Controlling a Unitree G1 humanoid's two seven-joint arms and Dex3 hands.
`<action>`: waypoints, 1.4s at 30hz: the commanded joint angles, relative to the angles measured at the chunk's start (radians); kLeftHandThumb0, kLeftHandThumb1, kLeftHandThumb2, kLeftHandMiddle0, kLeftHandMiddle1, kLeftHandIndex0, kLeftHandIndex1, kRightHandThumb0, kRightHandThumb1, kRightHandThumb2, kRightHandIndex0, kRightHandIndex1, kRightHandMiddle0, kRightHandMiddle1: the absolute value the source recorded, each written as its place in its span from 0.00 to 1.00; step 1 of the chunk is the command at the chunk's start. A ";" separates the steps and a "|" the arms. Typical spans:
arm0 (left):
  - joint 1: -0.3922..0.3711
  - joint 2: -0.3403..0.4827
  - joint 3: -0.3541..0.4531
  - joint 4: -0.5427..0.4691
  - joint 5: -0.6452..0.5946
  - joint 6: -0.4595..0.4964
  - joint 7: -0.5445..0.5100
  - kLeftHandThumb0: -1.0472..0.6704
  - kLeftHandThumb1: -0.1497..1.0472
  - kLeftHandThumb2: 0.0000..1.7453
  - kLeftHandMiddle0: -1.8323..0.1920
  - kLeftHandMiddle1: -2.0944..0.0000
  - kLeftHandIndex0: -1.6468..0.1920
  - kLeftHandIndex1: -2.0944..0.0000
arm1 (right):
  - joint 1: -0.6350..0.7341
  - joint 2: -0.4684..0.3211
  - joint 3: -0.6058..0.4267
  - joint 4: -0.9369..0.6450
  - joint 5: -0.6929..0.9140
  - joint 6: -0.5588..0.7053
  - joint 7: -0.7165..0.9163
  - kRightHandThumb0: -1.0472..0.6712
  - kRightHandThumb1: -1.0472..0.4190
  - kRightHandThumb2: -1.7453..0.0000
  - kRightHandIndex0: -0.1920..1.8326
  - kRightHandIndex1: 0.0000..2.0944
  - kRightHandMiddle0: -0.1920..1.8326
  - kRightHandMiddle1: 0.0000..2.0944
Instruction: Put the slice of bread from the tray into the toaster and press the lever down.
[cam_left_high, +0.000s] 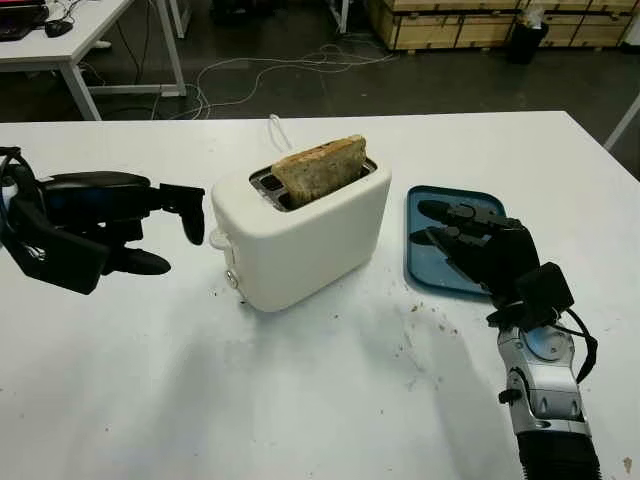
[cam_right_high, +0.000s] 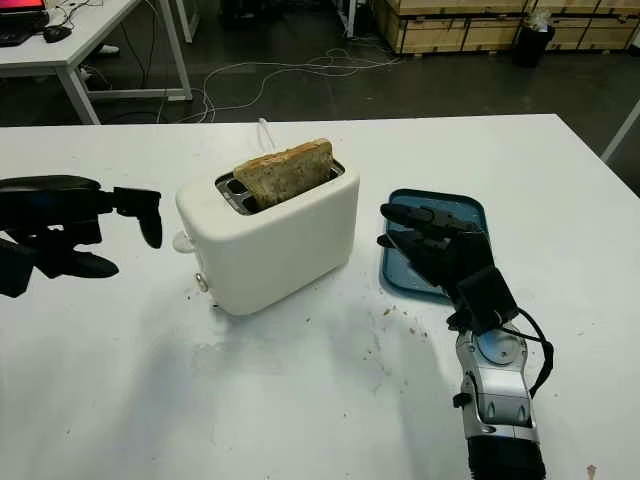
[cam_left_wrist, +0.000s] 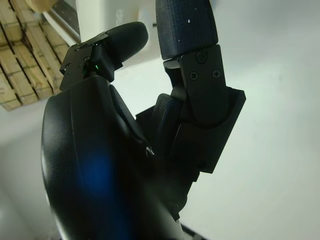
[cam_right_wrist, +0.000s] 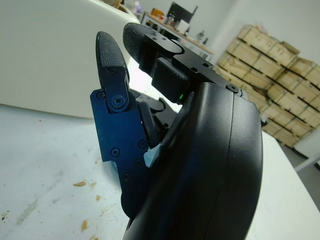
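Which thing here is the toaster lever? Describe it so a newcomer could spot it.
Start at the white toaster mid-table, with the slice of bread standing in its slot. On its end wall facing the left hand sits the lever, a small white knob projecting sideways above a round dial.

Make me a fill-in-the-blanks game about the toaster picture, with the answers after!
1. The slice of bread stands in the slot of the white ____.
2. The blue tray lies under the robot's ____ hand.
3. The left hand is beside the toaster, holding ____.
4. Brown ____ lie scattered on the table.

Answers: toaster; right; nothing; crumbs
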 joint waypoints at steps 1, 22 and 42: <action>0.010 -0.010 -0.011 0.012 0.010 -0.018 0.009 0.00 0.89 0.36 0.14 0.21 0.90 0.39 | -0.005 -0.002 0.003 0.000 0.001 -0.005 -0.004 0.31 0.09 0.94 0.52 0.33 0.61 0.00; 0.047 -0.053 -0.021 0.032 0.123 0.004 0.146 0.00 0.89 0.39 0.13 0.24 0.90 0.28 | -0.006 0.000 0.002 0.010 0.007 -0.012 0.001 0.31 0.09 0.94 0.51 0.33 0.61 0.00; 0.044 -0.072 -0.049 0.042 0.105 0.003 0.116 0.00 0.89 0.36 0.13 0.25 0.90 0.25 | -0.003 -0.002 0.001 0.005 0.005 -0.010 0.001 0.31 0.09 0.93 0.51 0.32 0.61 0.00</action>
